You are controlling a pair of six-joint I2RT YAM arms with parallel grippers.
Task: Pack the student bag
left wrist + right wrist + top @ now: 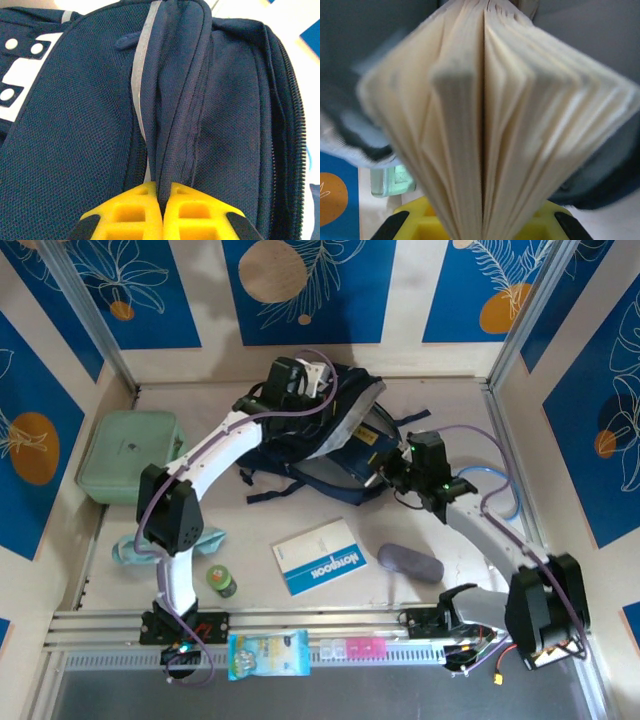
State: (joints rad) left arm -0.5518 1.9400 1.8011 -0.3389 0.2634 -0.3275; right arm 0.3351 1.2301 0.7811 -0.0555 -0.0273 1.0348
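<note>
While the left gripper (pixel 162 191) is clamped shut on a fold of navy fabric at the rim of the student bag (pixel 300 455), holding that edge up so the main compartment gapes, the right gripper (pixel 481 226) is closed on a thick book (pixel 485 100). The book's cream pages fan out above the gripper's yellow fingers (pixel 420 222). The bag lies flat towards the far side of the table, its mouth turned toward the right arm, and the book is right at that mouth. The close view is blurred, so I cannot tell whether the book is already partly inside. The step in hand looks like loading the book into the held-open bag. The next move probably calls for sliding it deeper, past the zip teeth, before letting go, with the left grip kept firm so the opening does not sag. In the bag's mouth, a blue book cover with yellow labels can be made out against pale grey lining. Left of the bag sits a mint green case (pixel 130 455), closed, its contents hidden. On the near side of the bag lie a blue-and-white notebook (pixel 320 555) and a grey pouch (pixel 408 562), both closed and not yet packed.
</note>
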